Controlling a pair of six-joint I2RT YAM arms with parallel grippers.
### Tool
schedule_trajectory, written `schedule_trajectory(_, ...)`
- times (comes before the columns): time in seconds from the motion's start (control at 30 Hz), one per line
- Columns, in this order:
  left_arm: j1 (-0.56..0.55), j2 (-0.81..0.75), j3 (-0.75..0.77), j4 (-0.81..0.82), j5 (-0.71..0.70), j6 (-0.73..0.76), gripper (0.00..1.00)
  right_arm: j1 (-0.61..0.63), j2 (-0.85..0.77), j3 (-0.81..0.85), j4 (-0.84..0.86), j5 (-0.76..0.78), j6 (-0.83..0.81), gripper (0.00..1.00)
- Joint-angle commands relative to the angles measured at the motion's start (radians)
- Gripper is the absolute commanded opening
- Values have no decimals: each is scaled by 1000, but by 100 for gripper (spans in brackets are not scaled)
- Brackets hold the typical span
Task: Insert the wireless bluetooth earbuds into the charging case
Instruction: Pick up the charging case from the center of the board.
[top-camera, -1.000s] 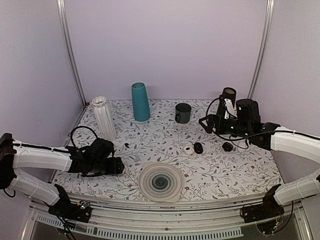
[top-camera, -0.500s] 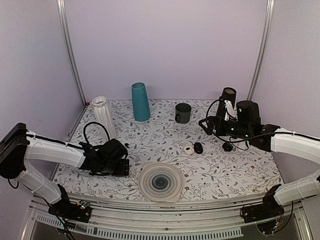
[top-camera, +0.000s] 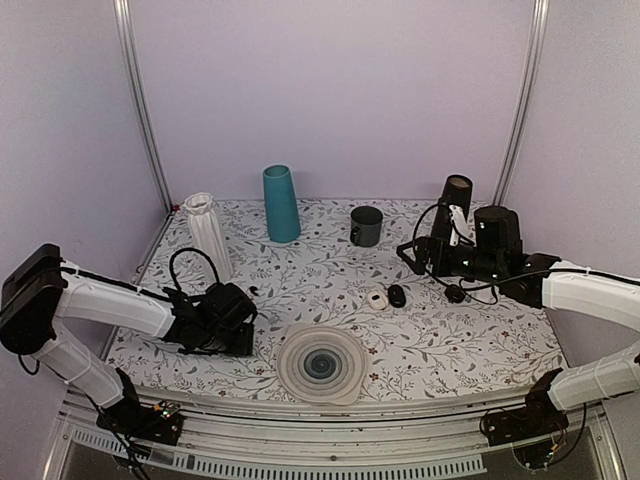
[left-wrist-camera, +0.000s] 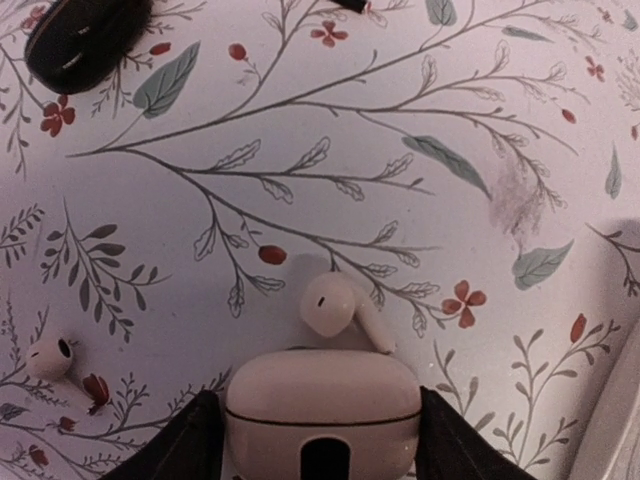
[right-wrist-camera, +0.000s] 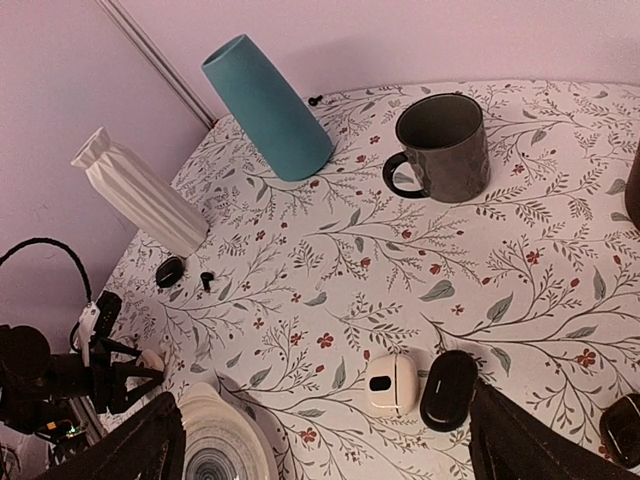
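No writing, brand, number or sign could be read in any view. The charging case (left-wrist-camera: 322, 400) showed only a plain glossy white shell with a dark slot-shaped mark, and the bench (top-camera: 450, 340) carried a printed pattern of leaves and berries rather than letters.
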Motion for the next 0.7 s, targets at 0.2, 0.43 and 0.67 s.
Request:
schedule_trajectory(0.2, -12, -16, -24, 64, 4, 31, 45, 10, 4, -23, 84, -86, 67, 99)
schedule_trajectory(0.43, -16, -121, -4, 104, -2, 95, 40, 60, 53, -5, 122, -105, 138, 99)
schedule_trajectory(0.67, -25, -227, -2, 281, 48, 263, 40, 139, 142, 68, 133, -121, 188, 99)
